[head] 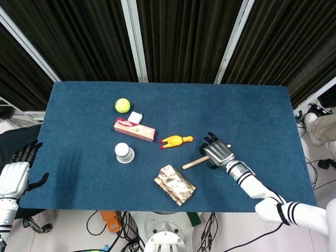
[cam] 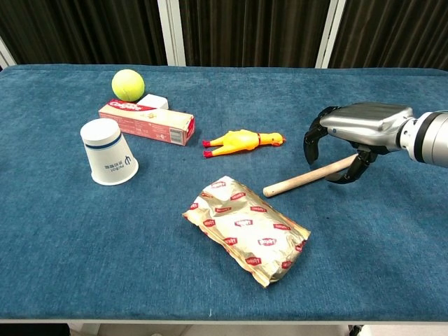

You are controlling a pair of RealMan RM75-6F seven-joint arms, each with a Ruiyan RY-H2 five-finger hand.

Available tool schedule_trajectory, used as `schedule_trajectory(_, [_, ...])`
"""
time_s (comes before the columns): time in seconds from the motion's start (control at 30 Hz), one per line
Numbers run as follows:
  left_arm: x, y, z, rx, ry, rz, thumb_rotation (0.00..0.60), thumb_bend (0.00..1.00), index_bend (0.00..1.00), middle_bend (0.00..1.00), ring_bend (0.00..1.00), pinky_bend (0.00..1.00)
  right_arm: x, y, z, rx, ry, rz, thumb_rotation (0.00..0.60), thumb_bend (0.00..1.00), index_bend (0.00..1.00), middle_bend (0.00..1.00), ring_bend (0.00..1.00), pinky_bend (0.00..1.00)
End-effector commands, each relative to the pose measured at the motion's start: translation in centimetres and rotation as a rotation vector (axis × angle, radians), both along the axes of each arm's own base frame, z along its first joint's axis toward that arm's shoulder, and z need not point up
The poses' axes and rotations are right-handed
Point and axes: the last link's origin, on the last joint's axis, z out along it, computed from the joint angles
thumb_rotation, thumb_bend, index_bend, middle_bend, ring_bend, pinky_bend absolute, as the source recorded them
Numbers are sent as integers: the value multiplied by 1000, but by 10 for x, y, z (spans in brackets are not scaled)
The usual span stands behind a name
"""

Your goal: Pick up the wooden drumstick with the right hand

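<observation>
The wooden drumstick [head: 194, 163] [cam: 301, 180] lies flat on the blue cloth, right of centre, its thick end pointing toward the foil packet. My right hand [head: 218, 152] [cam: 357, 126] arches low over its far half, palm down. The fingers [cam: 312, 142] hang on one side of the stick and the thumb [cam: 358, 168] on the other, not clasped round it. Past the hand, a short tip of the stick shows in the head view. My left hand [head: 13, 176] hangs off the table's left edge, fingers apart, holding nothing. The chest view does not show it.
A yellow rubber chicken [head: 176, 140] [cam: 241, 142] lies just left of the right hand. A foil snack packet [cam: 246, 229] sits in front of the stick's thick end. Further left are a white paper cup [cam: 108, 151], a red toothpaste box [cam: 147, 122] and a tennis ball [cam: 128, 85].
</observation>
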Motion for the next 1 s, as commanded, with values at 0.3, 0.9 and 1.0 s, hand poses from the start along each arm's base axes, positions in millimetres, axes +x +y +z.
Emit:
schedule_trajectory(0.3, [0, 0, 0, 1, 2, 0, 600, 281, 0, 0, 0, 96, -1, -1, -9, 5, 3, 6, 600, 460, 530, 457, 213, 0])
schedule_trajectory(0.9, [1, 0, -1, -9, 11, -3, 600, 281, 0, 0, 0, 96, 4, -3, -21, 13, 0, 12, 600, 484, 602, 513, 279, 0])
schedule_trajectory(1.0, [1, 0, 0, -7, 7, -4, 600, 282, 0, 0, 0, 96, 6, -3, -22, 15, -2, 15, 600, 516, 623, 526, 295, 0])
